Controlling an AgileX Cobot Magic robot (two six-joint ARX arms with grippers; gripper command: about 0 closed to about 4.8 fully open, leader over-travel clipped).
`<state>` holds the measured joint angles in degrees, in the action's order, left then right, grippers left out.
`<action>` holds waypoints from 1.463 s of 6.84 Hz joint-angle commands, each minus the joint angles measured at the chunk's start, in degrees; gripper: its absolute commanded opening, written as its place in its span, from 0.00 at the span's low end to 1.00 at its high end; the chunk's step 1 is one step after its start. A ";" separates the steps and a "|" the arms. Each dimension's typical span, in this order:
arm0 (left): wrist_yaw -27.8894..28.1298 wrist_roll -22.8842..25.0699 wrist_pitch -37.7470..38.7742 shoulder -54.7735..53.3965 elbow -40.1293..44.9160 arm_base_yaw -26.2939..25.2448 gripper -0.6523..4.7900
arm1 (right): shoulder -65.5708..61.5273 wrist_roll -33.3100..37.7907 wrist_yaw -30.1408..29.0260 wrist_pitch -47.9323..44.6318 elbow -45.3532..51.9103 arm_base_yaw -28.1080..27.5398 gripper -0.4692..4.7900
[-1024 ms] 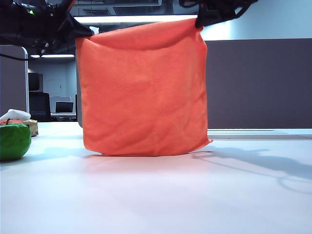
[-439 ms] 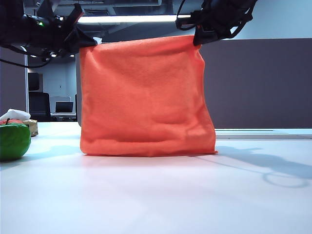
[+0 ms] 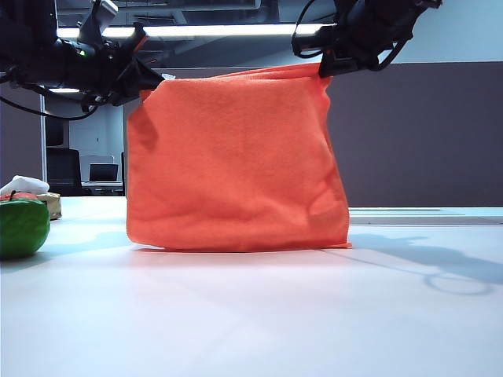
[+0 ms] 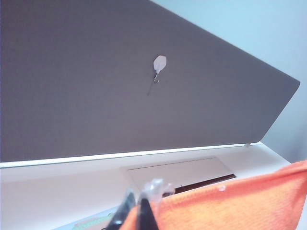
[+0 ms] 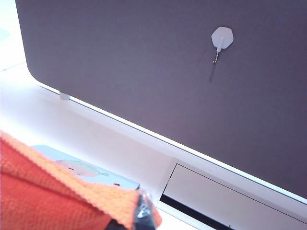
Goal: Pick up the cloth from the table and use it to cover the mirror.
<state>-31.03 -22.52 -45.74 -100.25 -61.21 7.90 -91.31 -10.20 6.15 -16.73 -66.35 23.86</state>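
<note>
With the left gripper [image 3: 145,78] and right gripper [image 3: 324,67] each clenched on a top corner of the cloth [image 3: 236,161], hanging mid-table over the hidden mirror, lower both evenly before releasing.

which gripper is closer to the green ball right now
Left. The left gripper pinches the cloth's upper corner, up and right of the green ball; the right gripper grips the far corner.
</note>
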 commanded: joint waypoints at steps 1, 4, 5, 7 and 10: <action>1.44 1.33 -0.15 0.09 -0.28 -0.44 0.11 | -1.64 -0.15 0.15 -3.34 -0.24 -0.35 0.08; 1.44 1.62 0.94 0.07 -0.28 -0.44 0.11 | -2.89 -0.15 0.13 -3.80 -0.22 -0.35 0.08; 1.46 1.62 2.34 0.07 -0.28 -0.44 0.11 | -3.06 -0.15 0.15 -4.07 -0.22 -0.35 0.08; 1.70 1.60 3.30 0.07 -0.28 -0.46 0.23 | -3.06 -0.15 0.15 -3.91 -0.22 -0.35 0.19; 1.90 1.60 6.93 0.07 -0.28 -0.46 0.58 | -3.06 -0.13 0.15 0.63 -0.22 -0.35 0.34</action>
<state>-29.10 -21.21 -38.65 -100.25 -61.28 7.33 -94.61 -10.35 6.24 -15.51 -66.35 23.46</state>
